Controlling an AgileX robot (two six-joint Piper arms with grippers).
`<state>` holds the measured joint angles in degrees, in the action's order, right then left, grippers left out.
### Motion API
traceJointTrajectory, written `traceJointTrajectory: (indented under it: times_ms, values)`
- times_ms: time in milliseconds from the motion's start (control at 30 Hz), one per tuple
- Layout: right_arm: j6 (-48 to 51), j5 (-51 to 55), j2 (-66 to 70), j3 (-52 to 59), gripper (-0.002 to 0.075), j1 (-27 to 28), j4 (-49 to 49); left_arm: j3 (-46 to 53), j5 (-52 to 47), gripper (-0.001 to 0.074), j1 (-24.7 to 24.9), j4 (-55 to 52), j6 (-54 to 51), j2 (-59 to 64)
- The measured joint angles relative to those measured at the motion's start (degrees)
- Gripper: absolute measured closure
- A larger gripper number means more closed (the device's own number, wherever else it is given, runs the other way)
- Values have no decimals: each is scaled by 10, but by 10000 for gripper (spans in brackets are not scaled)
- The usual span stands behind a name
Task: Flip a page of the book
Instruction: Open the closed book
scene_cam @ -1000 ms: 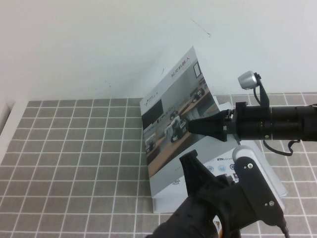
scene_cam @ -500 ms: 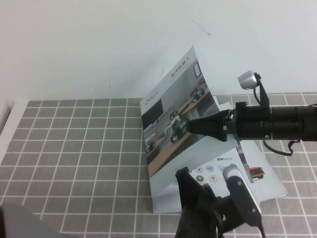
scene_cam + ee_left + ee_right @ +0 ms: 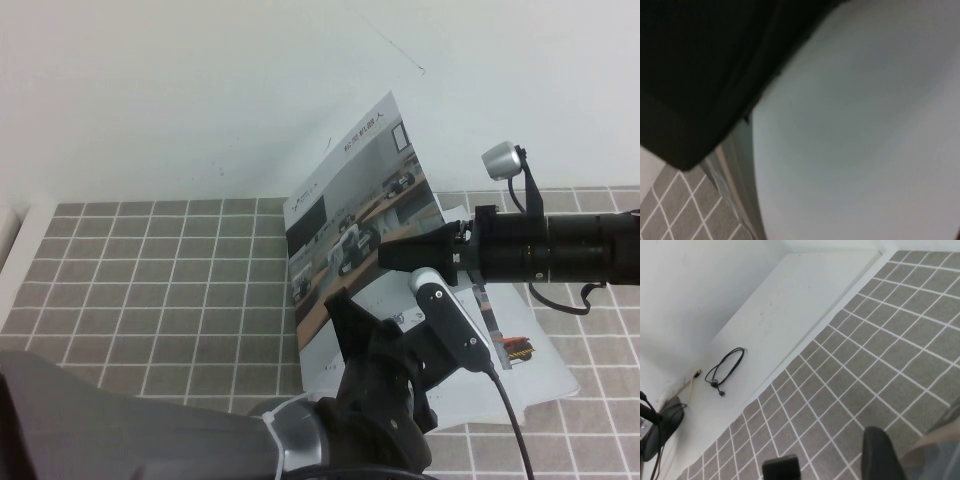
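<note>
My right arm reaches in level from the right, forearm horizontal over the counter [image 3: 150,290]. My right tool [image 3: 385,256] has its dark tapered tip against the lifted page [image 3: 345,235]; I cannot tell from here whether it pinches the sheet, and the wrist view shows only two dark fingertips [image 3: 880,455] set apart over the tiles.

My left arm rises from the near edge, wrist bent forward. My left tool [image 3: 345,310] sits low against the lower part of the raised page; how far it is open I cannot tell. Its wrist view is filled by a dark blur and a pale curved sheet.

The book [image 3: 520,380] lies on the grey square-tiled counter, right of centre, near the white wall. Thin glossy paper. The page stands up steeply, slightly bowed, photo side facing left, top corner highest. The inner page [image 3: 510,345] lies flat, white with small coloured marks.
</note>
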<state>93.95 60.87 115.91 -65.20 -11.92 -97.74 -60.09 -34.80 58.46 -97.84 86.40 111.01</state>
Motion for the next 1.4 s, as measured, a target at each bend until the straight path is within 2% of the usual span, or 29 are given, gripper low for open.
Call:
traceJointTrajectory:
  times_ms: [167, 267, 367, 500, 600, 667, 733, 833, 1133, 1267, 1400]
  values:
    - [-15, 0, -1, 0, 418, 4, 0, 0, 1, 739, 0, 0, 1, 0]
    - [-30, 0, -15, 0, 387, 19, 4, 0, 1, 739, 0, 0, 0, 0]
    - [-44, 15, -50, 0, 349, 48, 4, 0, 1, 739, 0, 0, 0, 0]
    - [-49, 49, -98, 0, 339, 97, 5, 0, 1, 739, 0, 0, 1, 0]
    - [-61, 55, -131, 0, 385, 132, 45, 0, 1, 739, 0, 0, 1, 0]
    - [-83, 36, -141, 0, 480, 143, 91, 0, 1, 739, 0, 0, 1, 0]
    - [-108, 6, -142, 0, 606, 141, 136, 0, 0, 739, 0, 0, 1, 0]
    - [-142, -59, -124, 0, 689, 118, 190, 0, 0, 739, 0, 0, 1, 0]
    - [-161, -206, 10, 0, 724, 9, 258, -2, -31, 739, 0, 0, -5, 0]
    - [-208, -209, 47, -6, 725, 0, 278, -2, -99, 739, -13, 0, -56, 0]
    - [-236, -205, 50, -11, 725, 0, 290, -3, -70, 739, -58, 28, -123, -17]
